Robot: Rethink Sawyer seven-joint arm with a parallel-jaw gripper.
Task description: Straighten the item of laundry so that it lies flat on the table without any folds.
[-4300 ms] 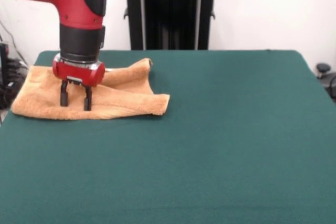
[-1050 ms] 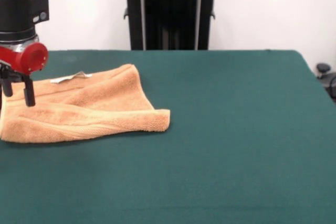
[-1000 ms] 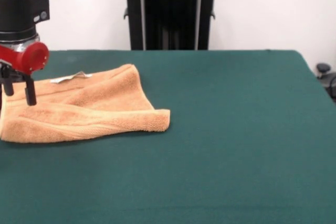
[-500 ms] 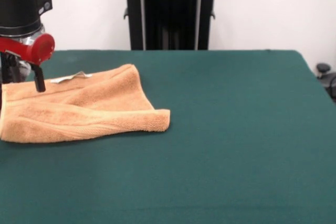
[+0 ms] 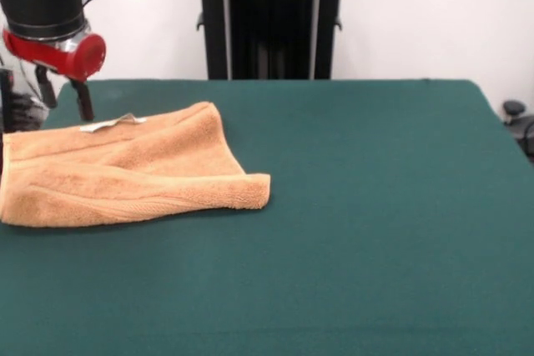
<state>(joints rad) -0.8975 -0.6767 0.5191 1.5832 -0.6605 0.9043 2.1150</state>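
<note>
Towel first: it lies at the left side of the table, its left end running out past the picture's edge, and it is plainly not flat. I can see a long ridge running across it where one layer sits over another, and the right end shows a doubled, rounded edge, so I judge it is folded over along its length. A small white tag shows at its far edge. My gripper hangs above the towel's far left corner, clear of the cloth, its two dark fingers spread apart and holding nothing. I read this as the gap between grasps: the straightening is partly done at best. The next move, as I judge it, calls for coming down on the upper layer's free edge, pinching only that layer, and drawing it off the lower one without dragging the whole towel.
</note>
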